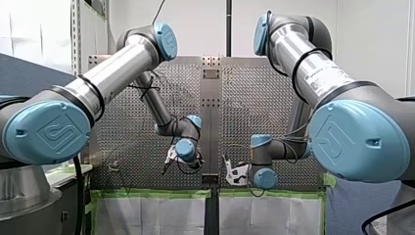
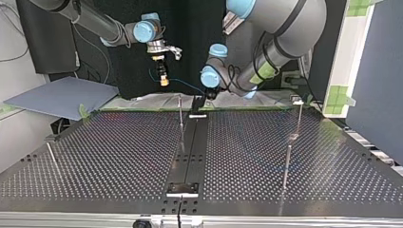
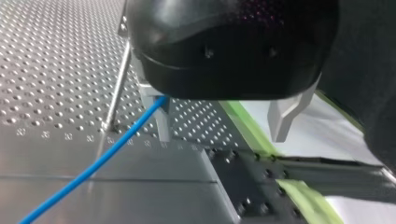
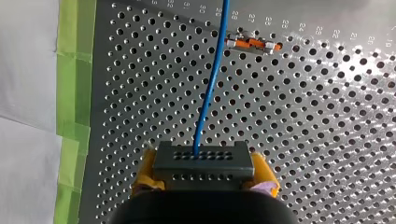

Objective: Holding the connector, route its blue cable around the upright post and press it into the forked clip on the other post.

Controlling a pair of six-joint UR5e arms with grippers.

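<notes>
Our right claw [image 4: 204, 169] pinches the connector [image 4: 205, 157] in its yellow pads, its blue cable [image 4: 210, 88] runs ahead toward 12 o'clock, and our left claw [image 3: 222, 134] is wide open.

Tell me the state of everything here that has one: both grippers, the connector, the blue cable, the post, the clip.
Dark grey perforated connector: clamped between yellow pads.
My right gripper: shut on that connector.
My left gripper: open, metal fingers apart.
Blue cable: runs from the connector past one left finger; in no clip.
Thin metal post: upright.
Small orange-and-metal clip: holds no cable.
</notes>
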